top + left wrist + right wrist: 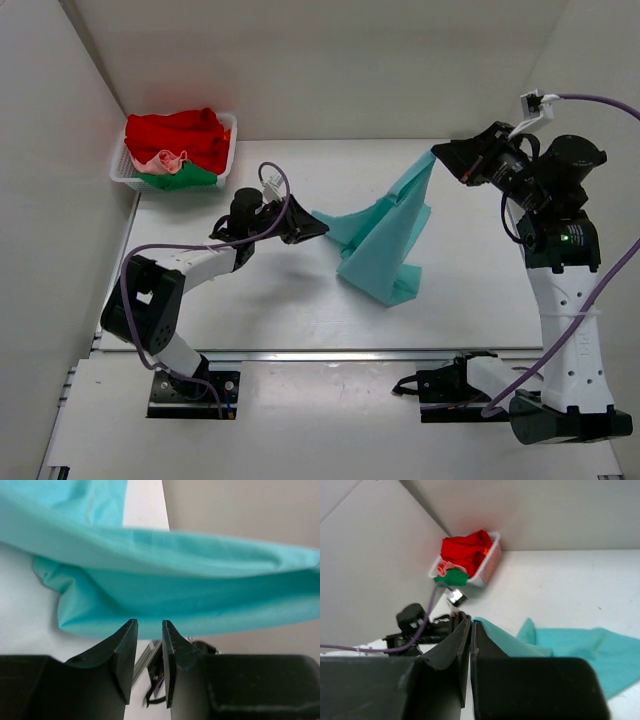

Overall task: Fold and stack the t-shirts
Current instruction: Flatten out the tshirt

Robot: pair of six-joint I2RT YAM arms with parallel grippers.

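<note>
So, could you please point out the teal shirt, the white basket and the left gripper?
teal shirt (385, 258): top view, folded lower part.
white basket (230, 146): top view, right wall.
left gripper (320, 229): top view, between its fingertips.

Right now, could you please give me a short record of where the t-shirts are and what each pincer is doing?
teal t-shirt: one end lifted by the right pincer, the rest draped onto the table
right pincer: shut on the raised end
left pincer: slightly open, empty, at the shirt's left corner
basket: far left corner, holding red t-shirt, pink t-shirt and green t-shirt, all bunched
folded stack: none yet
</note>
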